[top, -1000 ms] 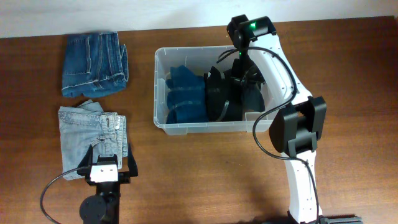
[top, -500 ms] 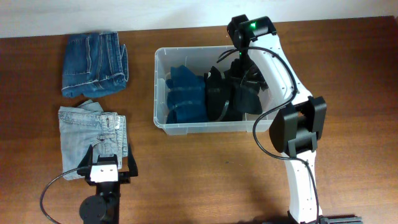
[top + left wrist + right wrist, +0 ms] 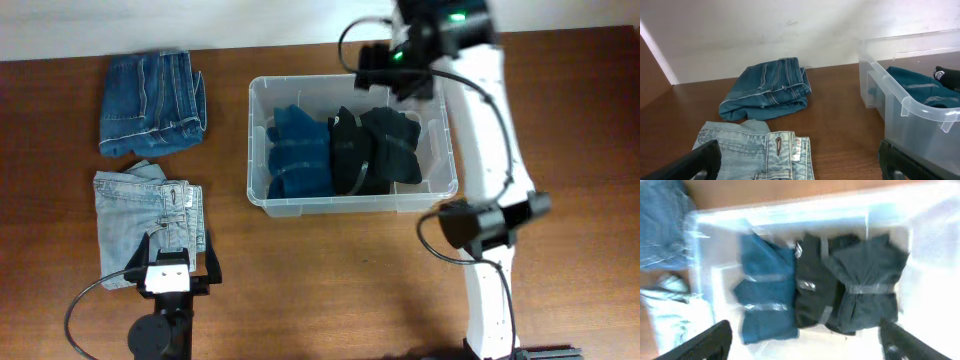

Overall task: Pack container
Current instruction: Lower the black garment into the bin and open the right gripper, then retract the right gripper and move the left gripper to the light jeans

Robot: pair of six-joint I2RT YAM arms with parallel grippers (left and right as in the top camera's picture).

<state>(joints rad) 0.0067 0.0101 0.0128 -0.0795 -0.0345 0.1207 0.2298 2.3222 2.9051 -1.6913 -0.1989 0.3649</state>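
The clear container (image 3: 350,205) sits right of centre and holds three folded garments side by side: a blue one (image 3: 298,152), a black one (image 3: 350,150) and a dark one (image 3: 392,145). High over its back rim hangs my right gripper (image 3: 398,72), open and empty. From the right wrist view the container (image 3: 790,207) and the three garments lie well below my open right gripper (image 3: 805,342). My left gripper (image 3: 180,250) is open at the near edge of the folded light-blue jeans (image 3: 150,210). In the left wrist view these light-blue jeans (image 3: 755,150) lie under my left gripper (image 3: 800,167).
Folded dark-blue jeans (image 3: 152,103) lie at the back left, also visible as dark-blue jeans (image 3: 767,90) in the left wrist view. The container's near corner (image 3: 900,100) stands to the right of my left gripper. A pale wall runs along the table's far edge.
My right gripper opened, left the dark garment in the container's right part, and lifted up and back above the far rim. The left arm has not moved.
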